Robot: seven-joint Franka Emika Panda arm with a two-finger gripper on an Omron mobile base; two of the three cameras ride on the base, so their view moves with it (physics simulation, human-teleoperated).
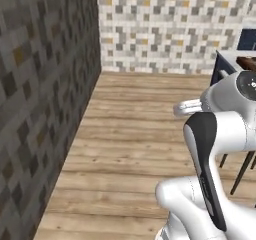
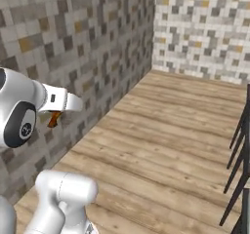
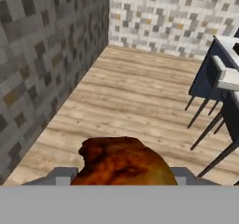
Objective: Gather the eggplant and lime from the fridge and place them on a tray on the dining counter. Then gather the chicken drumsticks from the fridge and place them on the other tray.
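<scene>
Simulated home kitchen and dining corner, mosaic stone-tiled walls (image 1: 45, 84) meeting at a corner, wood plank floor (image 3: 135, 97), dark-legged stools (image 3: 210, 92) beside a dark blue dining counter (image 3: 223, 55)

All three pictures are evenly and brightly lit, with a flat, rendered look and no single lamp or window as a source. The wooden floor (image 1: 140, 134) carries almost no cast shadow, even under the stool legs (image 3: 205, 120). The side stone wall (image 1: 45, 99) reads darker than the pale back wall (image 1: 170, 29), which looks washed and bright. There is no glare. Resolution is low: tile edges are blocky and soft. In the hand view the browned drumstick (image 3: 123, 164) close to the lens is smeared and blurry, its texture coarse. Straight lines stay straight towards the edges.
</scene>
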